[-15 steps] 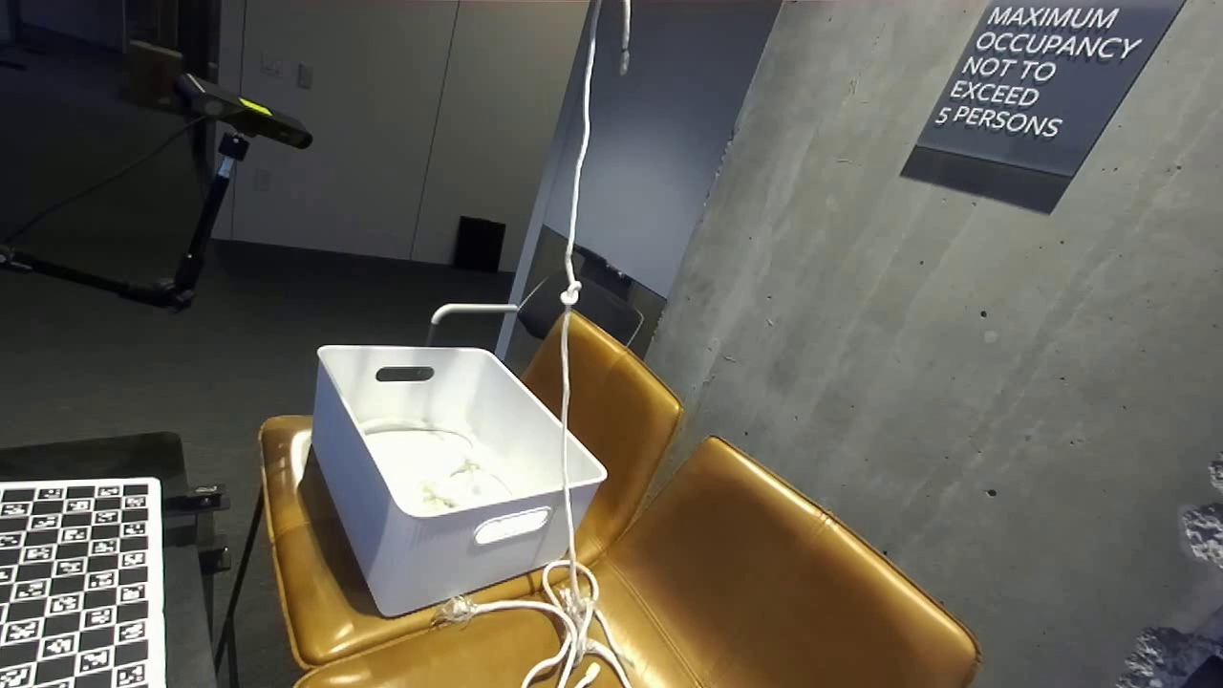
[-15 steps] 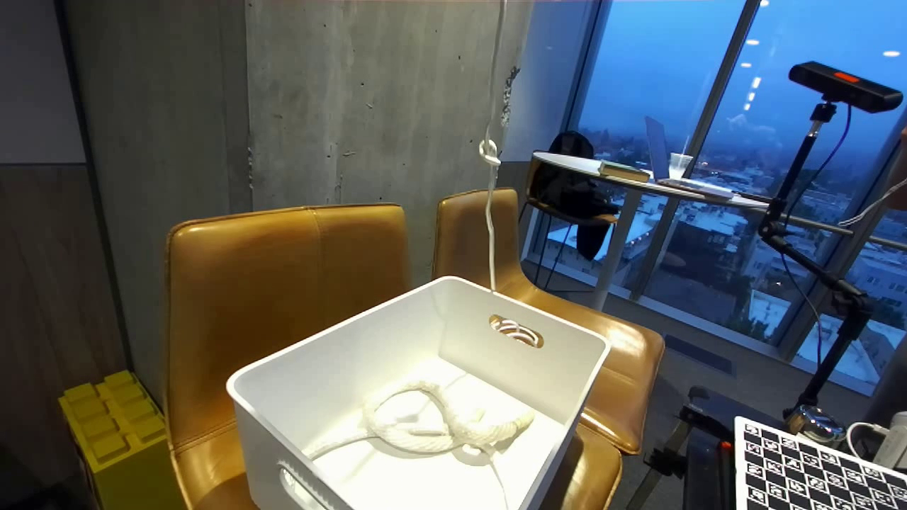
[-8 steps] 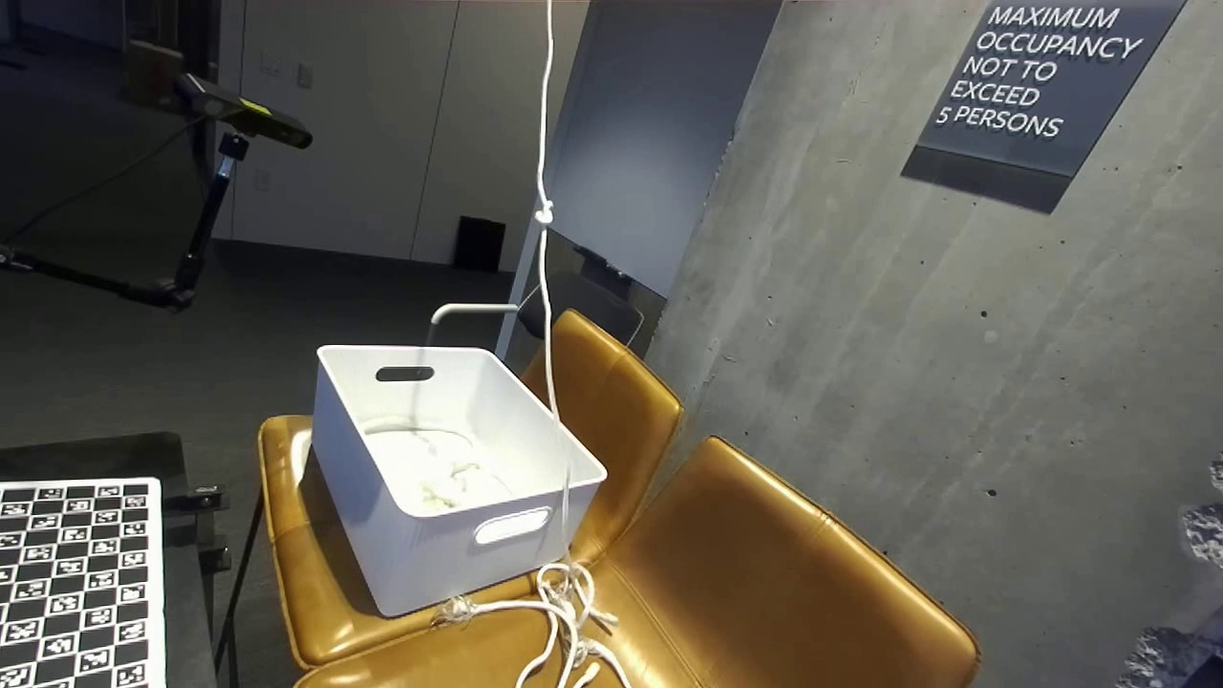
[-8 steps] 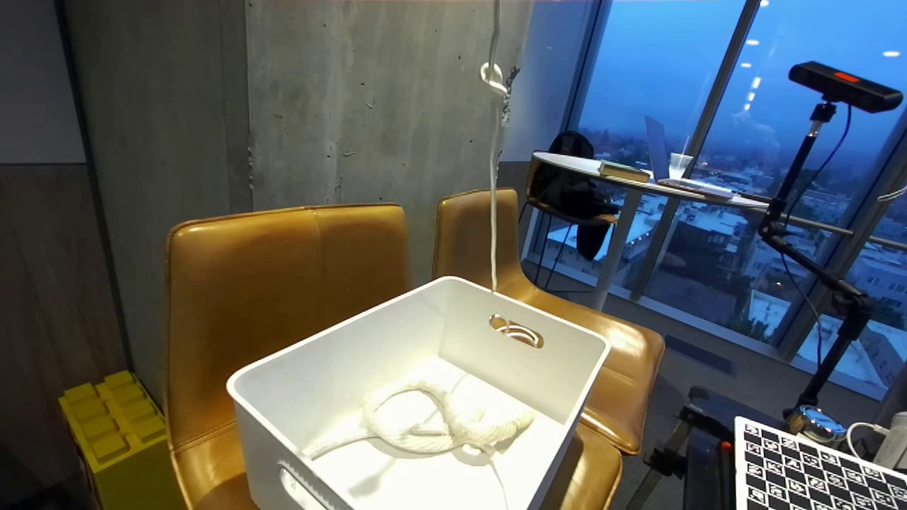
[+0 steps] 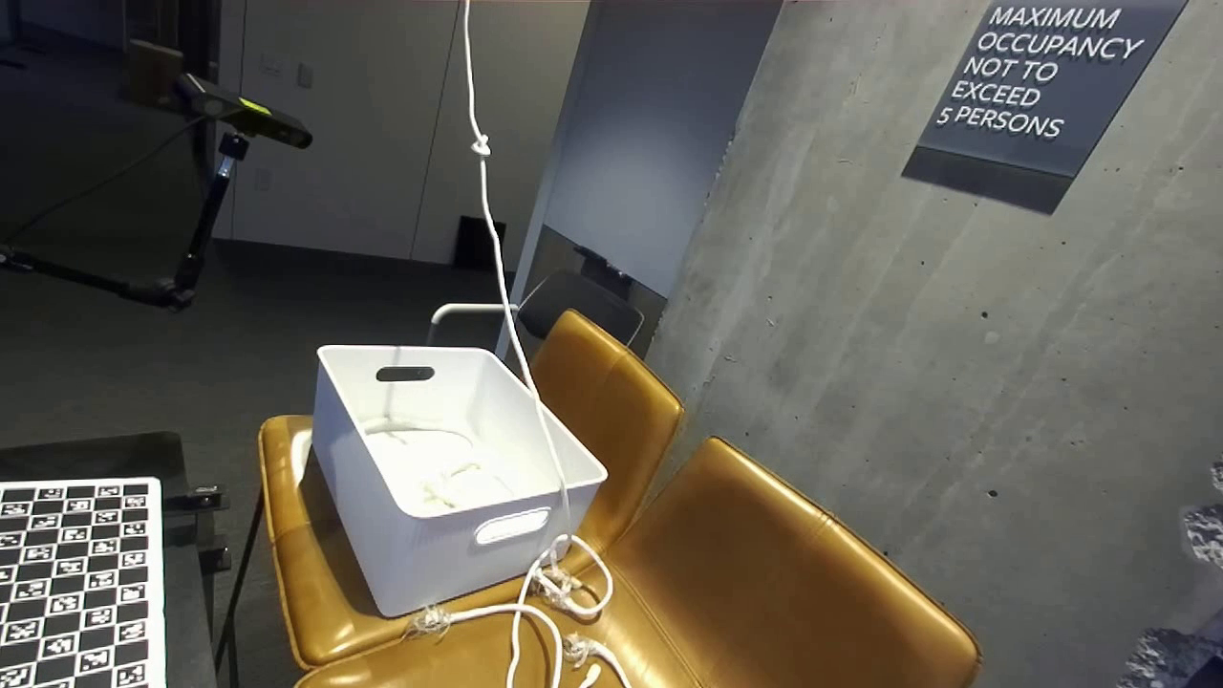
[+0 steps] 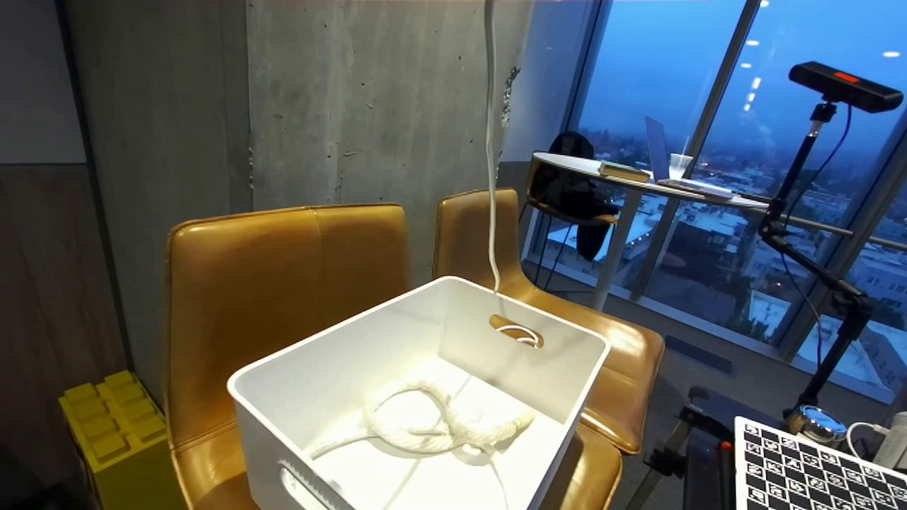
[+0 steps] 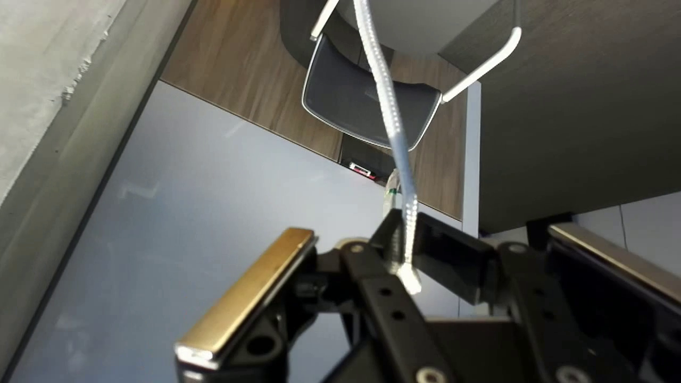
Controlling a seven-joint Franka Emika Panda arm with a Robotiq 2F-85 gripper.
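In the wrist view, the gripper (image 7: 408,236) is clamped on a white rope (image 7: 391,114), the strand pinched between its two fingertips. A short bright length pokes out on the near side; the rest slants away to the top edge. Beyond it are a grey-backed chair (image 7: 351,96) (upside down as this view has it) and a pale panel (image 7: 213,223).

In an exterior view, the rope drops from the upper edge with a small knot (image 5: 481,145) in it, crosses in front of a white bin (image 5: 411,564) and runs into loose loops on a tan chair (image 5: 803,573), just beside the bin. The bin sits on a matching chair (image 5: 611,411), near a concrete wall (image 5: 841,334).

In an exterior view, the strand passes outside the bin, behind its far end, and a curve of it shows through the handle slot (image 6: 506,336). A thicker coil (image 6: 460,429) lies on the bin's bottom. Nearby are a camera (image 6: 843,86) on a jointed stand (image 6: 795,170), a checkered board (image 6: 822,460) and a yellow block (image 6: 120,467).
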